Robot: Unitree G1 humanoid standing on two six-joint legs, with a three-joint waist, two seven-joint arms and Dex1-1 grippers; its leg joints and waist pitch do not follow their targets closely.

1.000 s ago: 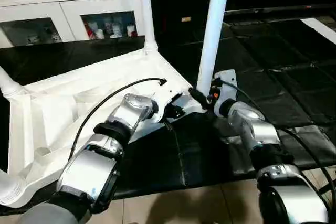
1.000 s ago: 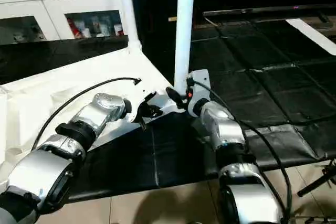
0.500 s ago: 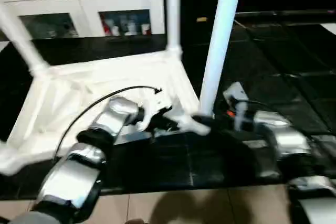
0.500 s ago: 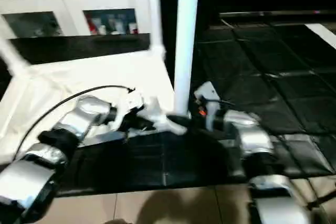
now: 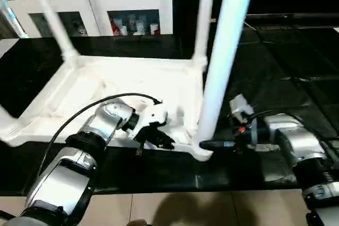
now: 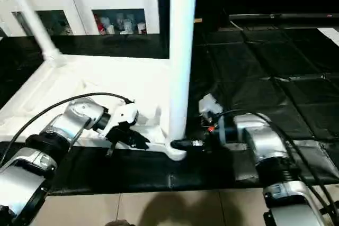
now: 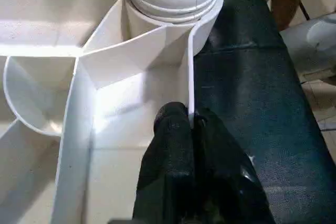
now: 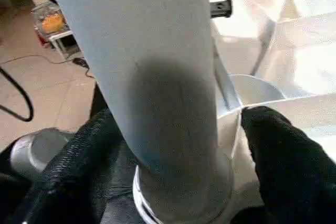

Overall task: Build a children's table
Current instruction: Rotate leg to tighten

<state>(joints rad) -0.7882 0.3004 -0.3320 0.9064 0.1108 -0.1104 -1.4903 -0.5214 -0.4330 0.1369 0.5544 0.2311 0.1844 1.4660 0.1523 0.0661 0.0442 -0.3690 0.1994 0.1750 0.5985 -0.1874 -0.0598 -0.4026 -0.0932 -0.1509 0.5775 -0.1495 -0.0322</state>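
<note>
Black floor mats (image 5: 296, 78) carry one upturned white table top (image 5: 127, 86) with three legs standing. Left gripper (image 7: 191, 124) pinches its rim; right gripper (image 8: 173, 145) straddles the nearest leg (image 5: 225, 51), open

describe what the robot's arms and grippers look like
Silver, rounded forearm shells with black ribbed collars. Left gripper and right gripper each have two black textured fingers on white wrist housings. A black cable loops over the left forearm; orange-red marks sit at the right wrist.

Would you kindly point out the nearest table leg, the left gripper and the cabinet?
nearest table leg (image 5: 225, 51), left eye view, middle of its shaft
left gripper (image 7: 191, 121), left wrist view, fingertips pinching the rim
cabinet (image 5: 132, 3), left eye view, door frame
</note>
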